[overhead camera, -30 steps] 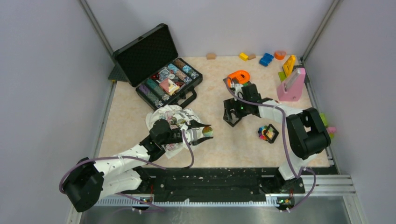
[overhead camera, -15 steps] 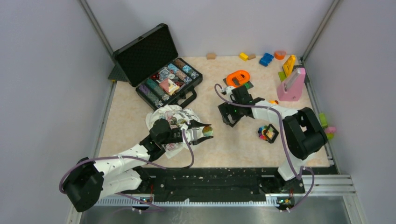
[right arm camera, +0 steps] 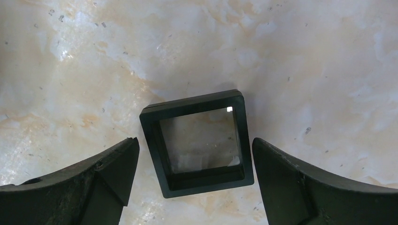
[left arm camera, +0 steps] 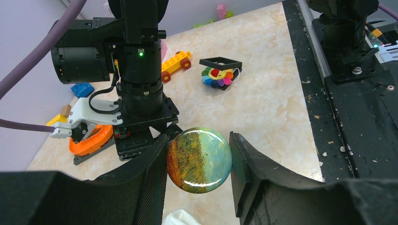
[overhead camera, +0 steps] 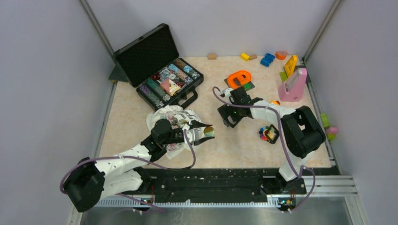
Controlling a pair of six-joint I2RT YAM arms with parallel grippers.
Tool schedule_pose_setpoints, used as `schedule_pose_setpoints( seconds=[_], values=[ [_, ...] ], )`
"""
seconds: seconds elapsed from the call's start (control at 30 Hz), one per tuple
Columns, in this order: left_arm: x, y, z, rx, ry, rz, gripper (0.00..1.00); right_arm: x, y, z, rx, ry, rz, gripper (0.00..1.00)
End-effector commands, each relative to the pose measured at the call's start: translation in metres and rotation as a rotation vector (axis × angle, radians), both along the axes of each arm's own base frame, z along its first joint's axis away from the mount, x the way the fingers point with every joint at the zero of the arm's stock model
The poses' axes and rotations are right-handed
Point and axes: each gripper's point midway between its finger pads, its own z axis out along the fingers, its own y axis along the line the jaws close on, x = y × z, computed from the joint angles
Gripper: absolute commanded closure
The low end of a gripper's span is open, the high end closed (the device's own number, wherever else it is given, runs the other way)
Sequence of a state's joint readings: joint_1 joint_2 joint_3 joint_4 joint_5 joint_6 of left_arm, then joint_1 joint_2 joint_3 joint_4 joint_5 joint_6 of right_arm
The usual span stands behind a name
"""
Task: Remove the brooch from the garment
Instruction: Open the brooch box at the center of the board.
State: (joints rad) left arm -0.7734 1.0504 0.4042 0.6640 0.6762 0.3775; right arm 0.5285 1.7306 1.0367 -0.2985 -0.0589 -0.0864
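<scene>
1. Top view: the small flower-shaped brooch with bead-like petals in many colours (overhead camera: 264,134) lies on the pale marbled table (overhead camera: 225,150) near the right arm. It touches a black square frame (overhead camera: 273,134) and sits well apart from the garment, a crumpled white T-shirt with a floral print (overhead camera: 180,115). The left gripper (overhead camera: 206,132) hangs just beside the garment, clamped on a round glossy disc with a yellow-and-teal picture (overhead camera: 209,131). The right gripper (overhead camera: 231,119) hovers low over the table, between garment and brooch.

2. Left wrist view: the round glossy disc (left arm camera: 199,161) is pinched by its rim between the two fingers (left arm camera: 152,176), with a bit of the garment (left arm camera: 180,218) below it. Farther off, the brooch (left arm camera: 216,78) rests flat and free of any cloth, so we judge it already off the garment. It looks light and rigid, with smooth beads that are probably slippery. We would pinch it gently across opposite petals, since beads may snap off — any pin at its back is hidden from us.

3. Right wrist view: the jaws are spread wide and hold nothing. They straddle a windowed black frame (right arm camera: 199,140) lying flat on the table, and neither finger touches it. The brooch does not show here.
</scene>
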Motion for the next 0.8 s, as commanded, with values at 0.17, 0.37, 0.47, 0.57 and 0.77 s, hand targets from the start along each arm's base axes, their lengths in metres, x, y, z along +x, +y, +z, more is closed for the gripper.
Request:
schedule_pose_setpoints(
  seconds=[0.17,0.37,0.47,0.57,0.77],
  values=[
    [0.002,-0.005,0.016,-0.023,-0.045,-0.014,0.74,0.014,0.017,0.019,0.037,-0.045,0.02,0.21],
    [0.003,-0.005,0.014,-0.017,-0.043,-0.01,0.74,0.003,0.027,0.026,0.119,-0.009,0.02,0.28],
    [0.005,-0.006,0.011,-0.008,-0.038,-0.008,0.74,-0.006,0.03,0.028,0.154,0.013,0.017,0.3],
    [0.007,-0.007,0.007,0.005,-0.031,-0.006,0.74,-0.013,0.031,0.03,0.185,0.038,-0.014,0.34],
    [0.016,-0.01,-0.008,0.053,-0.015,0.018,0.74,-0.037,0.036,0.034,0.306,0.155,-0.079,0.35]
  ],
)
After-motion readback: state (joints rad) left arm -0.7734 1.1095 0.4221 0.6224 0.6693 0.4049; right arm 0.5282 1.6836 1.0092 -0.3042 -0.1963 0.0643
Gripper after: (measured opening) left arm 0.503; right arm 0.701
